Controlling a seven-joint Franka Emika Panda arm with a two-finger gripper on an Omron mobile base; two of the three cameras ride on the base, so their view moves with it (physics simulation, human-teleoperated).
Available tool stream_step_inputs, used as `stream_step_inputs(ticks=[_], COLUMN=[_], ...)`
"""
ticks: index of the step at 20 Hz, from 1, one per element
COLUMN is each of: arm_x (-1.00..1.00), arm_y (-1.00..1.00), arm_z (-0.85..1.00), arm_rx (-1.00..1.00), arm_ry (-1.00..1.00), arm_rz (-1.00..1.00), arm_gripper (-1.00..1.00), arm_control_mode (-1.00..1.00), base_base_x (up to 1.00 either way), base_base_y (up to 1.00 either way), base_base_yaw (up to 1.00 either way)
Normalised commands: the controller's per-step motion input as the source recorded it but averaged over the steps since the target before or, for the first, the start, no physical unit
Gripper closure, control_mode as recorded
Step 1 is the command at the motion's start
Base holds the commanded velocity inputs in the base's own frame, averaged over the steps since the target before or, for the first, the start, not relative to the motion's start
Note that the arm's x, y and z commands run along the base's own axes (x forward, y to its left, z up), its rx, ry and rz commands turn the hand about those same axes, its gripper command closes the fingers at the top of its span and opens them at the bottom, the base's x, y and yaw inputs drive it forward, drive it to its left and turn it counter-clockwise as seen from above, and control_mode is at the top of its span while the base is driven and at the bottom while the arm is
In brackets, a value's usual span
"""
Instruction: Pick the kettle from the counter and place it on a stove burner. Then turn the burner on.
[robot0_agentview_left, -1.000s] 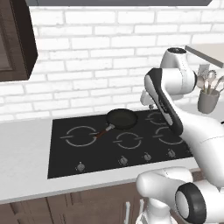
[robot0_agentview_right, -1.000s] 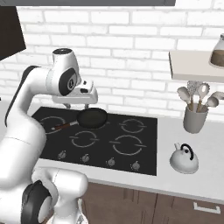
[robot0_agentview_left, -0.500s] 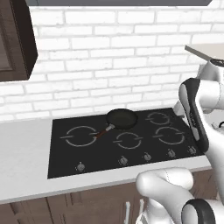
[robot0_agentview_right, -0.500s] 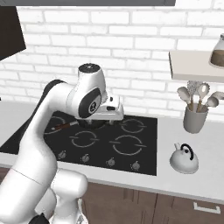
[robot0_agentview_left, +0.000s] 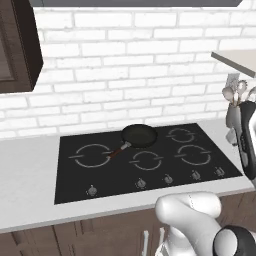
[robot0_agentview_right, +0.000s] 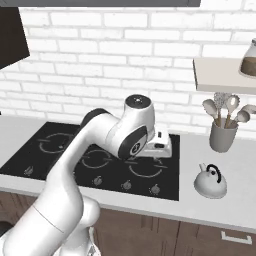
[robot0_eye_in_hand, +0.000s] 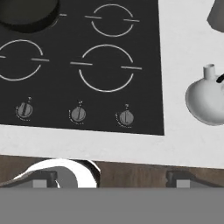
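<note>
While the arm hangs over the right end of the cooktop, the hand looks straight down on it.

Brick wall white, runs behind everything. Dark cabinet upper left in the left base view. Shelf on the wall at right, a brown jar on it.

Table light grey, above dark brown cabinet fronts.

Cooktop flat black glass, set into the table. Grey ring markings on it; the largest ring sits at its left end, with short dashes either side. Row of small silver knobs along the front edge; three of them show in the hand view.

Arm white, reaches from the lower left of the right base view across the cooktop; the hand sits level above the right-hand rings, short of the kettle.

Frying pan black, on the back middle of the cooktop, handle pointing toward the largest ring.

Utensil cup grey, with spoons, on the table right of the cooktop, near the wall.

Kettle silvery-white, squat, upright on the table, right of the cooktop and in front of the cup, apart from both. In the hand view it lies at the right edge, spout toward the top of that view. Nothing touches it.

Fingers: two dark tips stand far apart at the bottom of the hand view, spread wide, nothing between them.
</note>
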Motion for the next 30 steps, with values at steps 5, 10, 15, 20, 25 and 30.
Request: stream_step_inputs(ticks=[5,10,15,20,25,30], arm_x=[0.04,0.33,0.49,0.19,0.14,0.14], arm_y=[-0.96,-0.94,-0.91,-0.51,-0.27,-0.28], arm_z=[-0.45,-0.35,-0.20,0.00,-0.04,-0.27], arm_rx=[0.13,0.23,0.29,0.16,0.00,-0.08], arm_ry=[0.00,0.00,0.00,0.00,-0.10,-0.18], arm_rz=[-0.12,-0.12,-0.15,-0.03,0.03,0.14], arm_gripper=[-1.00,-1.00,-1.00,-1.00,-1.00,-1.00], arm_control_mode=[-1.00,-1.00,-1.00,-1.00,-1.00,-1.00], base_base_x=[0.00,0.00,0.00,0.00,0.00,0.00], base_base_y=[0.00,0.00,0.00,0.00,0.00,0.00], base_base_yaw=[0.00,0.00,0.00,0.00,0.00,0.00])
